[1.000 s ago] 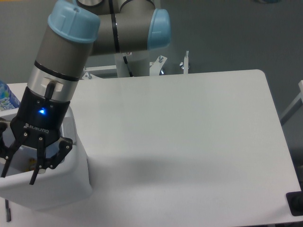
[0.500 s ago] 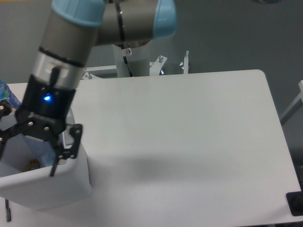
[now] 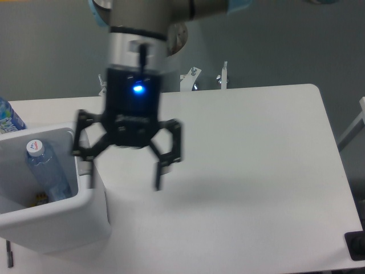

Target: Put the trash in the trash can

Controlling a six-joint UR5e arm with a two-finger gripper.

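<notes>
even, dim overhead light; the hand [image 3: 124, 178] is motion-blurred, casting a soft shadow on the table [image 3: 251, 148].

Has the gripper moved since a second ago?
Yes. The gripper, open and empty, has shifted right and risen from above the trash can; it now hangs past the can's right wall, over the table.

bottle [image 3: 48, 171]: clear, pale cap, leaning inside | trash can [image 3: 85, 214]: light-grey, upright, table's left edge
</notes>
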